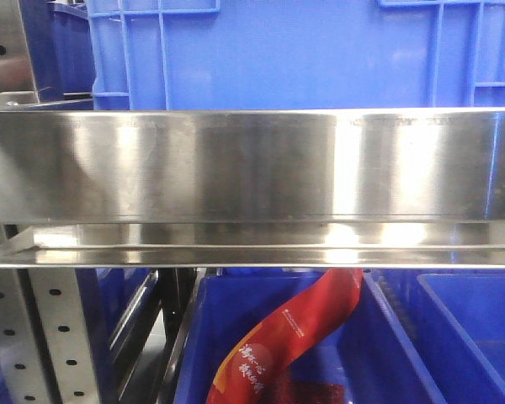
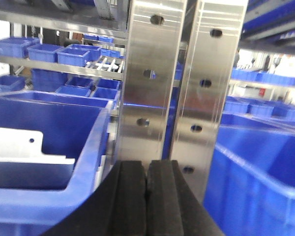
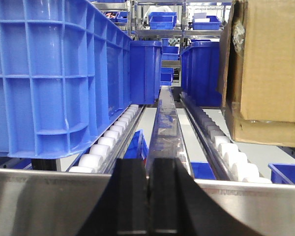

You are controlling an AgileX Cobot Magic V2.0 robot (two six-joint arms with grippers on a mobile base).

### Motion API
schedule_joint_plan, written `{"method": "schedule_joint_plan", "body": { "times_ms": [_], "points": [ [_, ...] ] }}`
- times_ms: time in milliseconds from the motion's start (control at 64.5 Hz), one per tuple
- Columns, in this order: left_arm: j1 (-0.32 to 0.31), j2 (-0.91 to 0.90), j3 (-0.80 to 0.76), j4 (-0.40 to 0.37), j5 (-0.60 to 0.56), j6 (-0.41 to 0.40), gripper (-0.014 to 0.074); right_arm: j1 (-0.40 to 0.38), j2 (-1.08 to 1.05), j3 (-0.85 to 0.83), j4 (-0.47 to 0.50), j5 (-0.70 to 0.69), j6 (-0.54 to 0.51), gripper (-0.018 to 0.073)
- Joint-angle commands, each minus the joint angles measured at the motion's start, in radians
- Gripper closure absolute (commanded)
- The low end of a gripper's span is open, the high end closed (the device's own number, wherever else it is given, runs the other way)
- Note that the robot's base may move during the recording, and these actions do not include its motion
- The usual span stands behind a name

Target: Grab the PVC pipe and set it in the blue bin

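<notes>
While both the left gripper (image 2: 146, 196) and right gripper (image 3: 148, 201) sit closed and empty, no PVC pipe shows anywhere, so locating it comes first, then opening to grasp.

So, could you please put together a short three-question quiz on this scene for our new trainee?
1. True or false: the left gripper is closed with nothing between its pads.
2. In the right wrist view, what stands to the right of the roller lanes? A) a cardboard box B) a green bucket C) a stack of plates
3. In the front view, what colour is the strap-like item hanging into the lower blue bin?

Key
1. True; the pads meet, and the right gripper looks the same.
2. A, the cardboard box, opposite the large blue crate on the rollers.
3. Red, the red strap. No PVC pipe is visible in any view.
</notes>
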Motion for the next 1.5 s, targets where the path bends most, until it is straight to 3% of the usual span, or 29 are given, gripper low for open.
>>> {"method": "schedule_joint_plan", "body": {
  "times_ms": [0, 170, 232, 310, 372, 511, 620, 868, 1100, 1271, 1488],
  "points": [
    [0.004, -0.033, 0.059, 0.059, -0.012, -0.001, 0.0707, -0.006, -0.004, 0.000, -0.009, -0.026, -0.005, 0.0722],
    [0.004, -0.163, 0.269, 0.059, -0.056, -0.010, 0.0707, -0.006, -0.004, 0.000, -0.009, -0.026, -0.005, 0.0722],
    [0.004, -0.218, 0.351, 0.081, -0.061, -0.091, 0.0707, -0.006, -0.004, 0.000, -0.009, -0.026, -0.005, 0.0722],
    [0.005, -0.273, 0.428, 0.180, -0.061, -0.230, 0.0707, -0.006, -0.004, 0.000, -0.009, -0.026, -0.005, 0.0722],
    [0.005, -0.310, 0.477, 0.252, -0.056, -0.266, 0.0707, -0.006, -0.004, 0.000, -0.009, -0.026, -0.005, 0.0722],
    [0.005, -0.394, 0.539, 0.264, -0.063, -0.268, 0.0707, -0.006, -0.004, 0.000, -0.009, -0.026, -0.005, 0.0722],
    [0.012, -0.470, 0.539, 0.270, 0.003, -0.268, 0.0707, -0.006, -0.004, 0.000, -0.009, -0.026, -0.005, 0.0722],
    [0.097, -0.495, 0.539, 0.280, 0.020, -0.268, 0.0707, -0.006, -0.004, 0.000, -0.009, -0.026, -0.005, 0.0722],
    [0.072, -0.495, 0.539, 0.280, -0.003, -0.268, 0.0707, -0.006, -0.004, 0.000, -0.009, -0.026, -0.005, 0.0722],
    [0.015, -0.495, 0.539, 0.280, -0.003, -0.268, 0.0707, -0.006, -0.004, 0.000, -0.009, -0.026, -0.005, 0.0722],
    [0.008, -0.495, 0.539, 0.280, -0.003, -0.268, 0.0707, -0.006, -0.004, 0.000, -0.009, -0.026, -0.005, 0.0722]
  ]
}}
